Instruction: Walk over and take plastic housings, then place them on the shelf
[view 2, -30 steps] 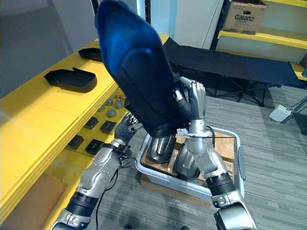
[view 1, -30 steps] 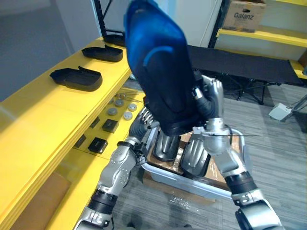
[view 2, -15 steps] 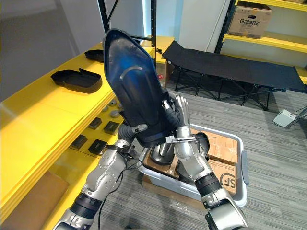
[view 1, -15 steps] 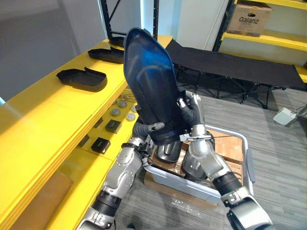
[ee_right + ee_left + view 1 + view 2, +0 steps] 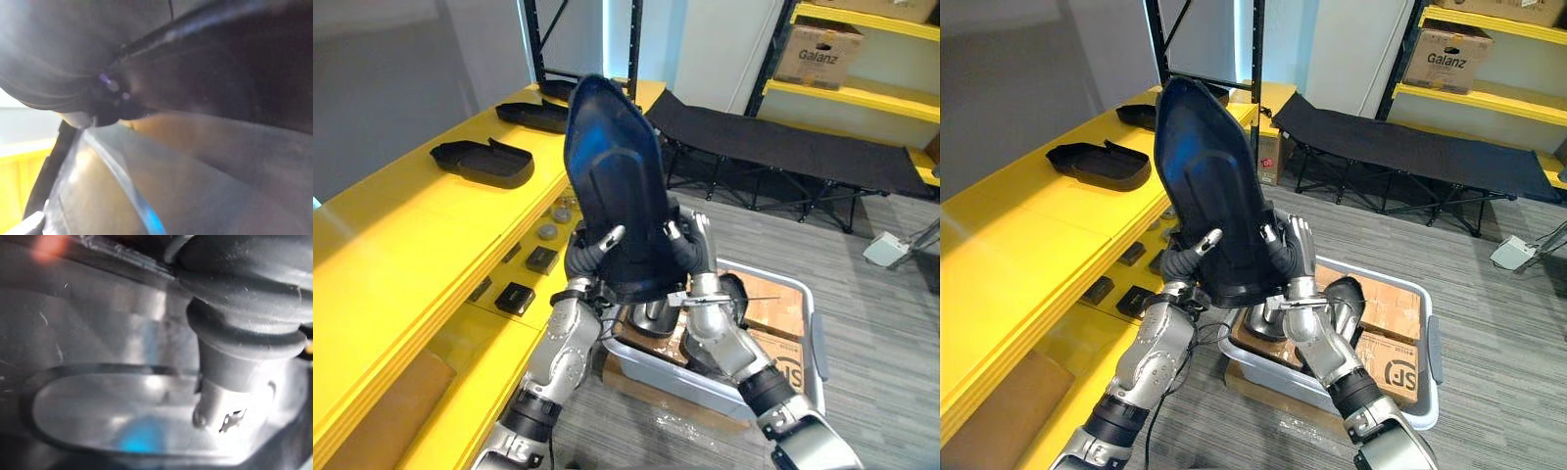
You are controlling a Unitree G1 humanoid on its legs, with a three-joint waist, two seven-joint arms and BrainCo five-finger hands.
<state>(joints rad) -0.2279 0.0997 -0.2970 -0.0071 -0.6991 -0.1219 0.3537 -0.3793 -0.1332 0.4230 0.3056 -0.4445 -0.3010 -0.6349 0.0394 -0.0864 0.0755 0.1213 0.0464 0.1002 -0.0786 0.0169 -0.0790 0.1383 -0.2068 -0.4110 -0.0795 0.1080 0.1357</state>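
Observation:
A large dark blue plastic housing (image 5: pixel 612 176) stands upright in front of me, held at its lower end by both hands. My left hand (image 5: pixel 587 257) grips its lower left edge, one finger (image 5: pixel 1205 238) lying across its face. My right hand (image 5: pixel 693 250) is curled round the lower right edge, fingers behind it. The housing's glossy surface (image 5: pixel 98 401) shows close up past my left hand's finger (image 5: pixel 230 396). Three black housings (image 5: pixel 481 160) (image 5: pixel 533 113) (image 5: pixel 558 88) lie on the yellow shelf (image 5: pixel 401 225) to my left.
Below my hands a grey bin (image 5: pixel 705 377) holds two more dark housings (image 5: pixel 1342 299) and cardboard boxes (image 5: pixel 1386 299). Small black parts (image 5: pixel 514 297) lie on the lower yellow level. A black folding cot (image 5: pixel 783 147) stands behind, with a cardboard box (image 5: pixel 818 54) on a rack.
My left hand has come up from under the housing and curled onto its lower left edge. The housing has drawn away from the camera and stands more upright. The view has shifted.

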